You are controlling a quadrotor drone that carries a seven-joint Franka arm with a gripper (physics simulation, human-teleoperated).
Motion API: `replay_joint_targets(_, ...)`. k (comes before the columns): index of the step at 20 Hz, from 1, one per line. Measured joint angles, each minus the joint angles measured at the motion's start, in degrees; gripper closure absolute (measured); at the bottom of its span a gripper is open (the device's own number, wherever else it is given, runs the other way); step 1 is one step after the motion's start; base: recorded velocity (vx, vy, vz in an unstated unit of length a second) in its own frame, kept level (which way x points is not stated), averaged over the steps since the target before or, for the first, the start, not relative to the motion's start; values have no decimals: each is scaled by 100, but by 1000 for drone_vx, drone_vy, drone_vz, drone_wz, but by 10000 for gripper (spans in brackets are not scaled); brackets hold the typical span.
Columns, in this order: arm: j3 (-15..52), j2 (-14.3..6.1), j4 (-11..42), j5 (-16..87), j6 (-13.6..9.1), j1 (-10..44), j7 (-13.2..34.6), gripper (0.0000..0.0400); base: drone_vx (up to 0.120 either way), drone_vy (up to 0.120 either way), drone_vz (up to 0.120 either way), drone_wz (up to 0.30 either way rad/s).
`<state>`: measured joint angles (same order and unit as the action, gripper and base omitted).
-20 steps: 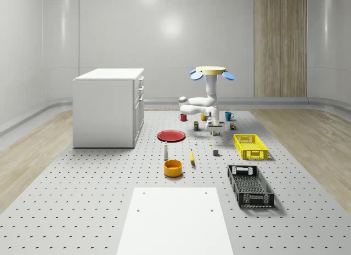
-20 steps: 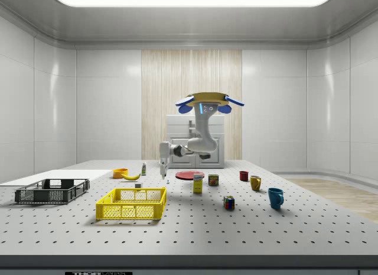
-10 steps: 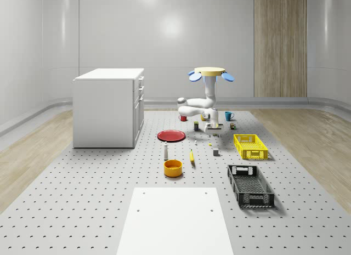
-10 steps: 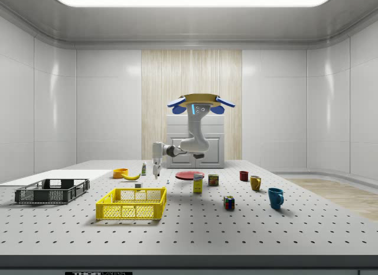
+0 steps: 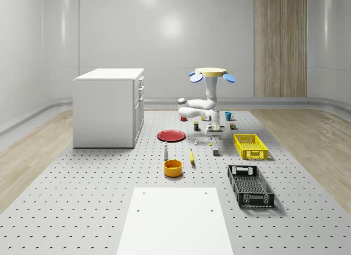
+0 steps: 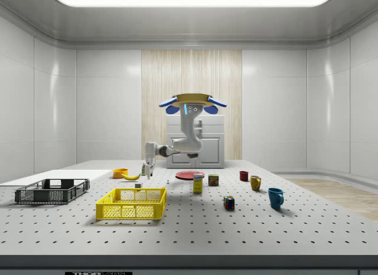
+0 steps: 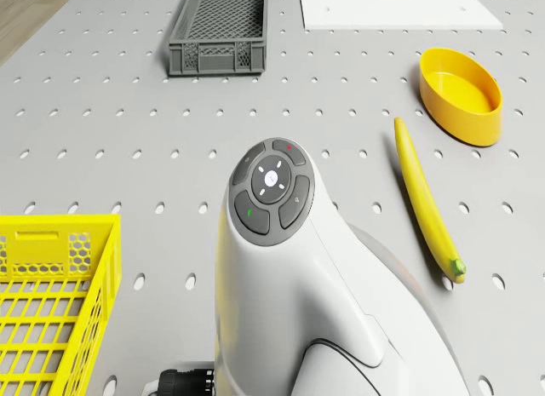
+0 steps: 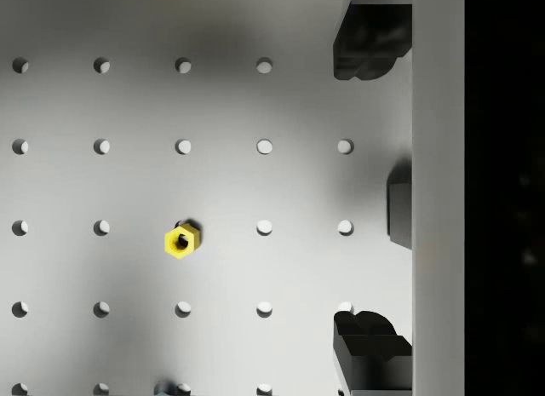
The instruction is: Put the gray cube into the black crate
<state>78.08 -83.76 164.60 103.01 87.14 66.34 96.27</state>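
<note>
Drone (image 5: pixel 211 73) hovers, tool (image 8: pixel 372 204) open (above the table (image 8: pixel 128 106)).

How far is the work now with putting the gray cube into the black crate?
Nothing is finished yet. The gray cube lies on the table, apart from the black crate. In hand: the drone hovers above the table, its open claw over bare table near a yellow nut, holding nothing. Left: reach the cube, grasp it, carry it to the crate, release.

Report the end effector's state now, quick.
End effector: open, holding nothing, above the table near a yellow nut; drone hovers over the table.
</note>
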Motion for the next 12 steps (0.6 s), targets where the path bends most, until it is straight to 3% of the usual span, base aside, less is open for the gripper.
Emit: replay_joint_targets(12, 20, -123, -5, -51, 115, 27, 22, 0, 120, -13, 0, 0)
